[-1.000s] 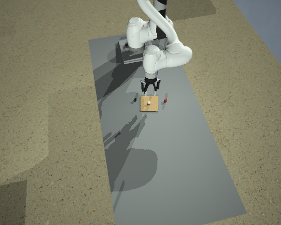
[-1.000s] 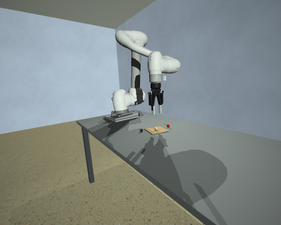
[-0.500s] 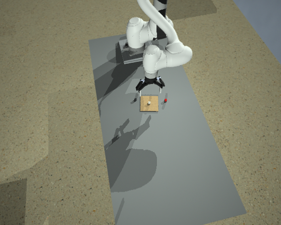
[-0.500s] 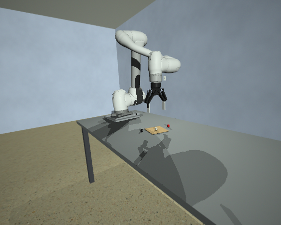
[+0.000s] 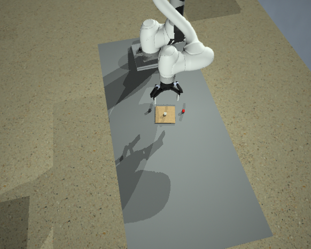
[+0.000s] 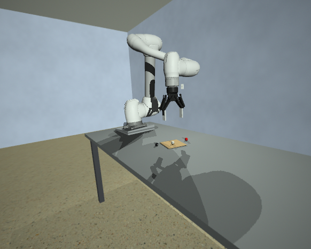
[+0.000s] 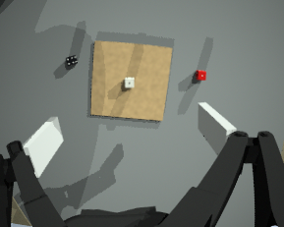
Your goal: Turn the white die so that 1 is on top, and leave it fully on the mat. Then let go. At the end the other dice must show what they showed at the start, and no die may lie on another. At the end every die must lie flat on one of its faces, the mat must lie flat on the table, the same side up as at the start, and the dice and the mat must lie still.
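The white die lies flat near the middle of the tan square mat. Its top face shows a single pip. A black die lies on the table left of the mat. A red die lies on the table right of the mat. My gripper is wide open and empty. It hangs high above the mat's near-base edge, fingers pointing down.
The grey table carries the robot base behind the mat. The table's front edge and one leg show in the exterior view. Walls stand behind and beside the table.
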